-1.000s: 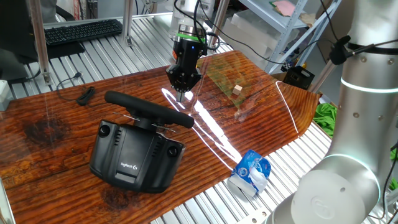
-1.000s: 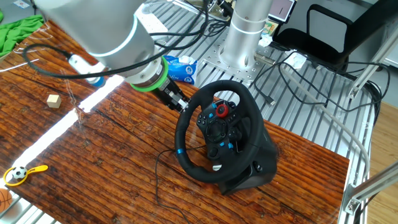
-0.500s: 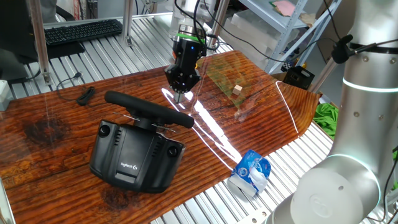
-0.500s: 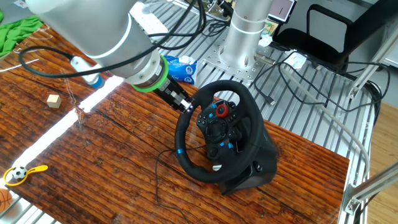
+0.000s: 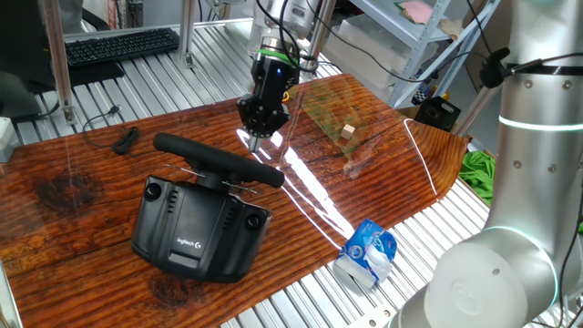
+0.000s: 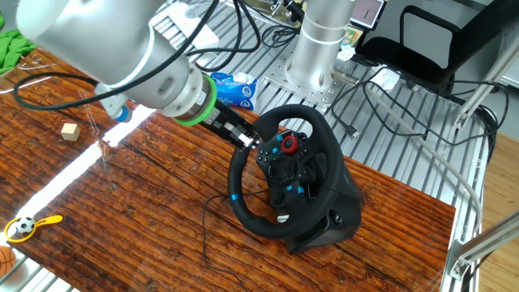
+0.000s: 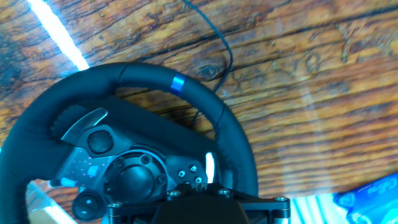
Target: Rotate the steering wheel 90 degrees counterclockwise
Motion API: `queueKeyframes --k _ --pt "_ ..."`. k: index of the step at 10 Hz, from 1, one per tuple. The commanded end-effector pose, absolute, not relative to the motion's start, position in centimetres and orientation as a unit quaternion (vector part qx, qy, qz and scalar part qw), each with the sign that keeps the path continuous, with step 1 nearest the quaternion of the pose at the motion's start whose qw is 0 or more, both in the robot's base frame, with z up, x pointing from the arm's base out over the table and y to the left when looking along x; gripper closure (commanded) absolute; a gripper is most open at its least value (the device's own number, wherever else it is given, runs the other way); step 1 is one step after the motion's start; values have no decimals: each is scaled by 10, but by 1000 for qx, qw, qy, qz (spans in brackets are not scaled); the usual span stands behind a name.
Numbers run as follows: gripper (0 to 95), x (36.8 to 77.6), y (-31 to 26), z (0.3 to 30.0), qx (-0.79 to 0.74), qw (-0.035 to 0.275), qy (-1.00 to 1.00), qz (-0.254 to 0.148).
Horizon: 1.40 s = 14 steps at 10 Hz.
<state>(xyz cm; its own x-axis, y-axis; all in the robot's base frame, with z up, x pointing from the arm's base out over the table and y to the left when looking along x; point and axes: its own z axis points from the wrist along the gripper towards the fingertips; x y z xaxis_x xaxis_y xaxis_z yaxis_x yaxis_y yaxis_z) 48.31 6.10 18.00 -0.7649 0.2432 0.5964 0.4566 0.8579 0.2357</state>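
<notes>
The steering wheel (image 5: pixel 219 160) is a black round rim on a bulky black Logitech base (image 5: pixel 196 228) on the wooden table. In the other fixed view its rim (image 6: pixel 243 203) faces the camera, with the blue stripe (image 6: pixel 235 197) at the lower left. My gripper (image 5: pixel 258 138) is at the rim's far side. Its fingers look shut with nothing held. The tips (image 6: pixel 253 141) reach just inside the rim at its upper left, beside the hub buttons. The hand view shows the rim (image 7: pixel 155 78), the blue stripe (image 7: pixel 178 83) and my fingertips (image 7: pixel 196 186) close over the hub.
A small wooden block (image 5: pixel 347 132) lies behind the wheel on the table. A blue and white packet (image 5: pixel 367 253) sits at the table's edge. A black keyboard (image 5: pixel 118 44) is at the back left. A yellow toy with a ball (image 6: pixel 28 225) lies near one corner.
My gripper has moved a little closer to the wheel, and its tips have slid from the rim's outer edge to just inside it. The wheel has not visibly turned.
</notes>
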Motion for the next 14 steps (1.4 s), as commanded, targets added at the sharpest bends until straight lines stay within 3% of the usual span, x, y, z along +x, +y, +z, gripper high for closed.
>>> queueKeyframes --k 1,6,14 --pt "950 479 66 181 -197 287 -917 -192" --pt "950 470 79 189 -232 302 -894 -237" --pt "950 463 99 195 -255 302 -884 -247"
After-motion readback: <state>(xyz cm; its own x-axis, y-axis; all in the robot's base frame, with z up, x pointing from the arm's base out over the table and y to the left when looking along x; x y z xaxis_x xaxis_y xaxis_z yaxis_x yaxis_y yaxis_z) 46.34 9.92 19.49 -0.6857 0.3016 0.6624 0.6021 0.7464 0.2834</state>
